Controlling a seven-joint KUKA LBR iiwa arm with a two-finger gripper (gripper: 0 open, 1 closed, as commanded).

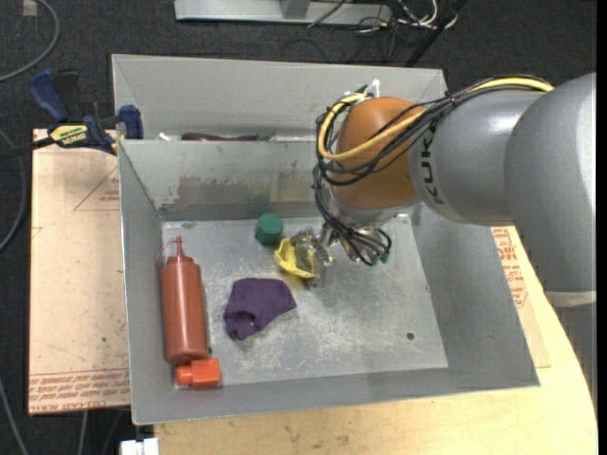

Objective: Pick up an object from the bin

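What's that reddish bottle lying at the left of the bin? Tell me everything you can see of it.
The bottle is reddish-brown, looks like soft plastic, with a thin pointed nozzle. It lies on its side along the left wall of the bin, nozzle toward the back. An orange block sits at its base, seemingly touching. A purple cloth lies apart on its right; the gripper is farther off.

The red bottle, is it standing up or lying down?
Lying down. The red bottle stretches flat along the bin floor, beside the wall on the view's left, with its thin nozzle pointing toward the back wall.
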